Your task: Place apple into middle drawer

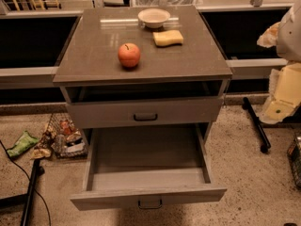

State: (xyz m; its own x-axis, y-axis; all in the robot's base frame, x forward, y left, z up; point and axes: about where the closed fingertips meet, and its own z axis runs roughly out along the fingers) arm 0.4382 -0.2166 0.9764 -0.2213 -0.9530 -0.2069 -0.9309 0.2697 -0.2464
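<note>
Camera view: gripper (pixel 285 44) was at right edge, state not discernible; apple (pixel 129 55) on bench (pixel 89 55) could roll if nudged, missing middle drawer (pixel 148 152).

We count one apple (pixel 129 54) on the one cabinet top (pixel 94 55), just above the middle of our view. We see one bowl (pixel 154 18) at 12 o'clock and one yellow sponge (pixel 168 37) at 1 o'clock. We count two drawers: the middle drawer (pixel 148 173) at 6 o'clock and one upper drawer (pixel 188 111) above it. We see one gripper (pixel 280 102) at 3 o'clock and one wire basket (pixel 66 135) at 8 o'clock.
</note>
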